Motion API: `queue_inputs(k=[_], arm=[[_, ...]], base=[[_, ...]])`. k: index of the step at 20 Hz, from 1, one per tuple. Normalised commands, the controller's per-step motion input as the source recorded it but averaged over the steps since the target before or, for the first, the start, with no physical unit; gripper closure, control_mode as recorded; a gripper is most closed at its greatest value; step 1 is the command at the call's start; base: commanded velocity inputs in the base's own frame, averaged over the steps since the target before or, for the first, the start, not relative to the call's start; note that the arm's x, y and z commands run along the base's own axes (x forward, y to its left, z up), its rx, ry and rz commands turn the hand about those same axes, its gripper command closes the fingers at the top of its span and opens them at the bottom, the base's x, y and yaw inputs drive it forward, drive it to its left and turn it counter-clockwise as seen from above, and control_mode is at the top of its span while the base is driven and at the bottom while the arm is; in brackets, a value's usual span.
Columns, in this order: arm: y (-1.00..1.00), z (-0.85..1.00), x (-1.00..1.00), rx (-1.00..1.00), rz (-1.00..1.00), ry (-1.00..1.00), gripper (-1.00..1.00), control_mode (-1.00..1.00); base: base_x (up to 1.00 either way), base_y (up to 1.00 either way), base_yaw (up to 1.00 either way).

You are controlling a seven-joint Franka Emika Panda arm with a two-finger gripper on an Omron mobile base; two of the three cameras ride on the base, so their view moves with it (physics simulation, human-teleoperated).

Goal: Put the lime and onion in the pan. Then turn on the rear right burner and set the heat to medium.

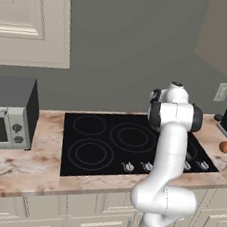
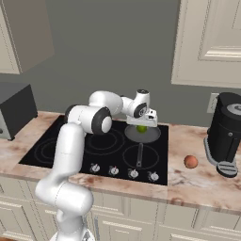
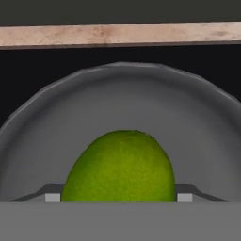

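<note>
My gripper [image 2: 141, 125] hangs low over the grey pan [image 2: 151, 136], which sits on the rear right burner of the black cooktop [image 2: 70, 146]. The green lime [image 2: 141, 128] sits between the fingers, and the jaws press against both of its sides. In the hand view the lime [image 3: 120, 167] bulges up between the two fingertips [image 3: 52, 196], with the pan [image 3: 122, 101] spread out right behind it. I cannot tell if the lime touches the pan floor. The orange-brown onion [image 2: 190, 161] rests on the counter right of the cooktop, and it appears as the onion [image 1: 226, 146] in the left base view.
The pan's handle [image 2: 140, 155] points toward the front knobs [image 2: 113, 170]. A black coffee machine [image 2: 227, 134] stands right of the onion. A microwave [image 1: 7, 115] sits on the counter at the left. Wall cabinets [image 2: 207, 42] hang above.
</note>
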Motion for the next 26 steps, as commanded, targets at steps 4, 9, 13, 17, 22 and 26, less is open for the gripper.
queue_inputs(k=[4, 9, 13, 17, 22, 26], arm=[[0.00, 0.00, 0.00, 0.00, 0.00, 0.00, -1.00, -1.00], [0.00, 0.01, 0.00, 0.00, 0.00, 0.01, -1.00, -1.00], [0.00, 0.25, -0.01, 0.00, 0.00, 0.00, -1.00, -1.00], [0.00, 0.42, -0.04, 0.00, 0.00, 0.00, -1.00, -1.00], [0.00, 0.21, -0.40, 0.00, 0.00, 0.00, -1.00, -1.00], [0.00, 0.00, -0.83, 0.00, 0.00, -0.02, -1.00, -1.00]], base=[[0.00, 0.00, 0.00], [0.00, 0.00, 0.00], [0.00, 0.00, 0.00], [0.00, 0.00, 0.00], [0.00, 0.00, 0.00], [0.00, 0.00, 0.00]])
